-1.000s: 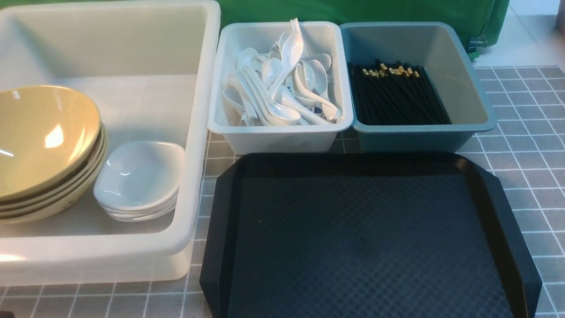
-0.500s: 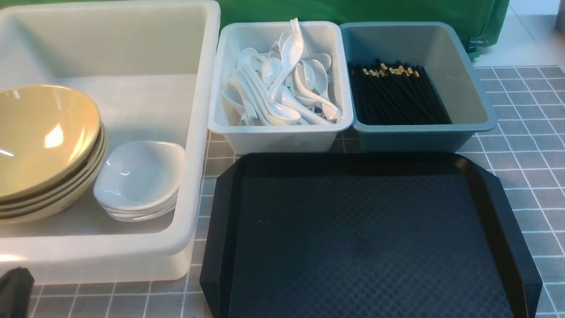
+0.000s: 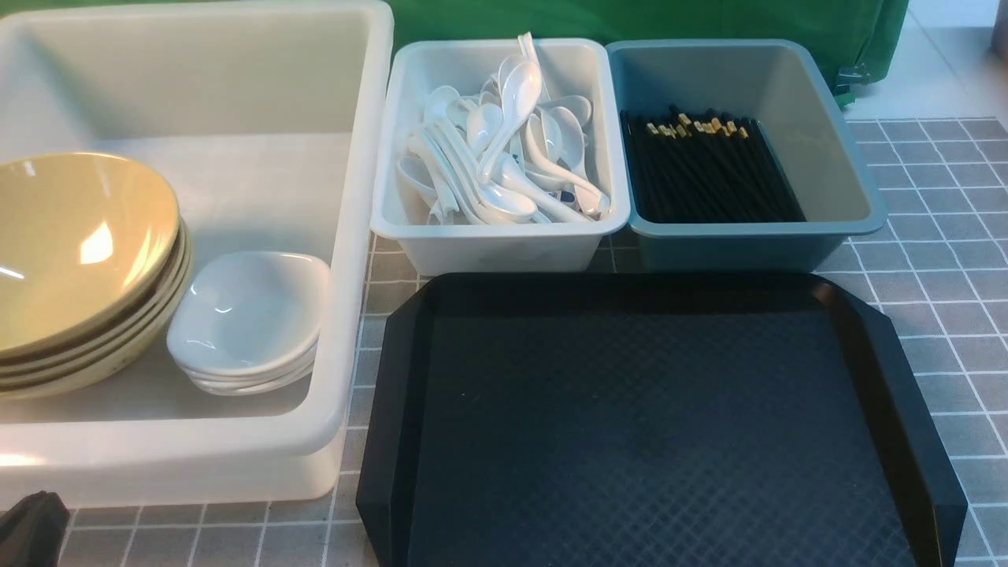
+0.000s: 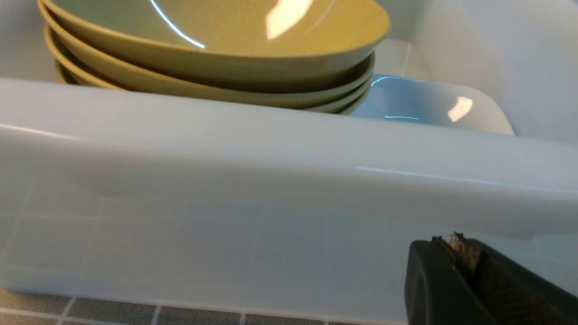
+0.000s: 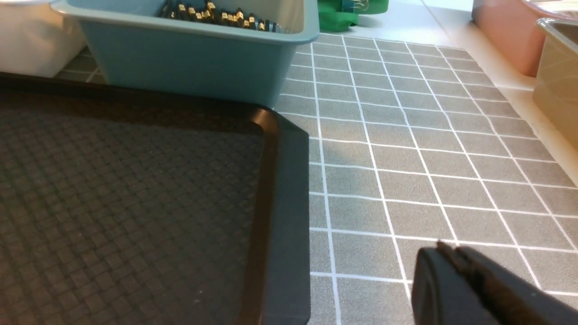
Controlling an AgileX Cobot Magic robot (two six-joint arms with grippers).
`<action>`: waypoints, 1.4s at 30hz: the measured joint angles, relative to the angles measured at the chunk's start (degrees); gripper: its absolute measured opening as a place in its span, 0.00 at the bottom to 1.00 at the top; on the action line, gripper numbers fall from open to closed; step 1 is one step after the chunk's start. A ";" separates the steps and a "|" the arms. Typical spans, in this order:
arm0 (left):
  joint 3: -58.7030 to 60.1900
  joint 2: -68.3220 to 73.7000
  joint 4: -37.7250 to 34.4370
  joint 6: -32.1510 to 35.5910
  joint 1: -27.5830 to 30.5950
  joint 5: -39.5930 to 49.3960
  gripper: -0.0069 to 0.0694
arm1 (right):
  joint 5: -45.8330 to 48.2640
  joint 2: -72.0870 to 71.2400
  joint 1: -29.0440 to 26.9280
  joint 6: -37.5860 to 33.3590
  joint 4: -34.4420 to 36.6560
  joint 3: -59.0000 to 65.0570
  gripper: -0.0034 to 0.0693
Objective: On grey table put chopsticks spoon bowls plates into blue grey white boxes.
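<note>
Stacked tan bowls point(image 3: 75, 260) and stacked white plates point(image 3: 248, 319) sit in the large white box point(image 3: 346, 236). White spoons point(image 3: 504, 150) fill the pale grey box point(image 3: 504, 244). Black chopsticks point(image 3: 705, 169) lie in the blue box point(image 3: 748, 248). My left gripper point(image 4: 454, 241) is shut and empty, low by the white box's near wall point(image 4: 271, 203), its tip showing at the front view's lower left corner point(image 3: 31, 528). My right gripper point(image 5: 445, 250) is shut and empty over the grey table point(image 5: 429, 158), right of the tray; it is out of the front view.
A black diamond-textured tray point(image 3: 654, 425) with nothing on it lies on the grey table point(image 3: 945, 260) in front of the two small boxes. A green cloth point(image 3: 630, 20) hangs behind. A pink bin point(image 5: 501, 31) and a tan bin point(image 5: 557, 72) stand beyond the table's right edge.
The left gripper's dark tip came into the front view's lower left corner and has since sunk a little lower. Nothing else has moved.
</note>
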 joint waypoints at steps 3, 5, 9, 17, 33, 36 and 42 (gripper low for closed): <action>0.00 0.00 0.00 0.00 0.00 0.00 0.08 | 0.00 0.00 0.00 0.00 0.00 0.00 0.13; 0.00 0.00 0.00 0.00 0.00 0.00 0.08 | 0.00 0.00 0.00 0.00 0.00 0.00 0.13; 0.00 0.00 0.00 0.00 0.00 0.00 0.08 | 0.00 0.00 0.00 0.00 0.00 0.00 0.14; 0.00 0.00 0.00 0.00 0.00 0.00 0.08 | 0.00 0.00 0.00 0.00 0.00 0.00 0.15; 0.00 0.00 0.00 0.00 0.00 0.00 0.08 | 0.00 0.00 0.00 0.00 0.00 0.00 0.18; 0.00 0.00 0.00 0.00 0.00 0.00 0.08 | 0.00 0.00 0.00 0.00 0.00 0.00 0.18; 0.00 0.00 0.00 0.00 0.00 0.00 0.08 | 0.00 0.00 0.00 0.00 0.00 0.00 0.18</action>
